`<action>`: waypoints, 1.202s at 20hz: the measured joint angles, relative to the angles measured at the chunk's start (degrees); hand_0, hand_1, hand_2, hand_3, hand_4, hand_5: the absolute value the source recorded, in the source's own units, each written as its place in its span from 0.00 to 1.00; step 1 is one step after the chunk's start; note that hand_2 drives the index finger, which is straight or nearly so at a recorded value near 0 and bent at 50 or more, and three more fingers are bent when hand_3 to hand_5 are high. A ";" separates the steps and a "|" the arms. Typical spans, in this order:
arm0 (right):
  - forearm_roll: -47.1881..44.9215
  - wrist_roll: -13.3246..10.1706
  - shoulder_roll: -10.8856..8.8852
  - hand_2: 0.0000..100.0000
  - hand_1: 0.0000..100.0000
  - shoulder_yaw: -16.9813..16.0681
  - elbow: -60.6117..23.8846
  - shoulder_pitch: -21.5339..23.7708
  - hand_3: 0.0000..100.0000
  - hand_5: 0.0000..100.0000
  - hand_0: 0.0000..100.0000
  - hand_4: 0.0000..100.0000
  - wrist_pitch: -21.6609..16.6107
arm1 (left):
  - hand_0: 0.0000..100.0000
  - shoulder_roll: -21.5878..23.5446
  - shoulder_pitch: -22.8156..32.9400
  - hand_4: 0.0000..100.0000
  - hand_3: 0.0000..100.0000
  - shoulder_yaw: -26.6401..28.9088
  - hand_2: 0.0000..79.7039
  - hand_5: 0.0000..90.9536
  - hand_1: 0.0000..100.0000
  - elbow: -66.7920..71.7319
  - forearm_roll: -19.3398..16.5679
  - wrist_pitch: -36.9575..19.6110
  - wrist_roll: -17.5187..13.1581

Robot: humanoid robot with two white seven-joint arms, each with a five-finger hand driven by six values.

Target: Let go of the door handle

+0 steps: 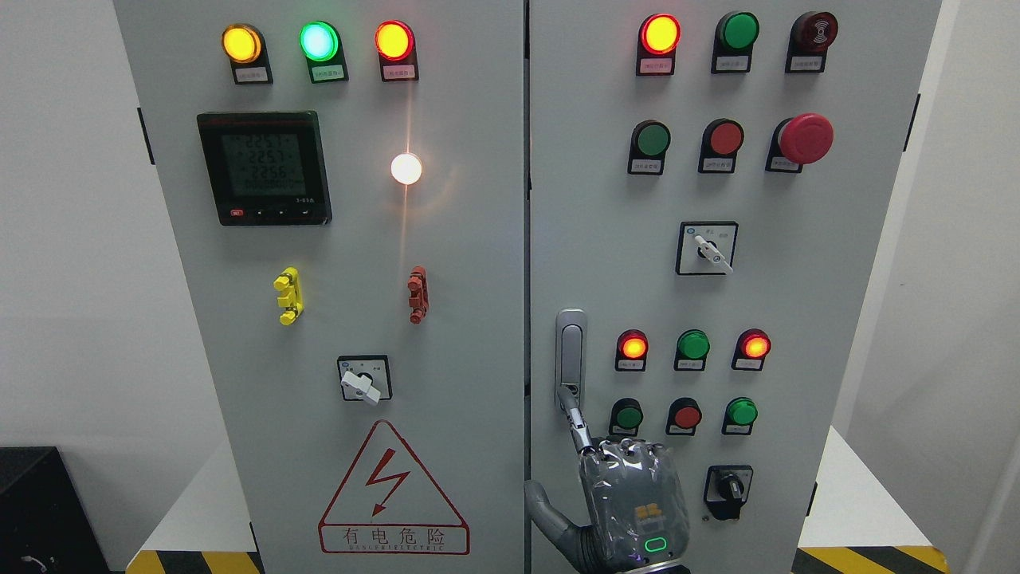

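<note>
- While the right hand (pixel 633 502) is rising from the bottom edge below the door handle (pixel 570 351), its index finger (pixel 575 418) is stretching straight up and touching the handle's lower end.
- Its thumb (pixel 546 506) is sticking out to the left, apart from the index finger and below the handle; nothing is closing around the handle, and the other fingers are hiding behind the back of the hand.
- One door handle is standing upright at the left edge of the right door (pixel 797 303), just beside the seam with the left door (pixel 358 263).
- Right of the handle, a row of three lamps (pixel 692 346) is showing: two glowing red and one green between them.
- Below those, a row of three buttons (pixel 686 415) is sitting lower right of the handle: green, red, green.
- One black selector switch (pixel 728 486) is sitting further down to the right, beside the hand.
- One white-levered switch (pixel 707 249) is sitting up and right of the handle.
- Left of the handle, on the other door, one red clip (pixel 417 294) and one yellow clip (pixel 288 296) are standing upright, with one switch (pixel 364 379) and one warning triangle (pixel 392 494) lower down.
- Up and left of the handle, one white lamp (pixel 406 168) is glowing beside one meter (pixel 264 167).
</note>
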 measured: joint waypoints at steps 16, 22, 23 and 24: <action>-0.30 0.13 0.08 0.08 0.25 -0.43 0.67 -0.16 1.00 1.00 0.31 1.00 0.06 | 0.12 0.00 0.00 0.00 0.00 0.00 0.00 0.00 0.56 0.00 -0.01 0.00 0.00; -0.40 0.19 0.08 0.08 0.25 -0.54 0.93 -0.20 1.00 1.00 0.31 1.00 0.40 | 0.12 0.00 0.00 0.00 0.00 0.00 0.00 0.00 0.56 0.00 -0.01 0.00 0.00; -0.41 0.19 0.08 0.08 0.25 -0.55 0.97 -0.20 1.00 1.00 0.31 1.00 0.42 | 0.12 0.00 0.00 0.00 0.00 0.00 0.00 0.00 0.56 0.00 -0.01 0.00 0.00; -0.41 0.21 0.08 0.09 0.25 -0.56 1.00 -0.21 1.00 1.00 0.31 1.00 0.46 | 0.12 0.00 0.00 0.00 0.00 0.00 0.00 0.00 0.56 0.00 -0.01 0.00 0.00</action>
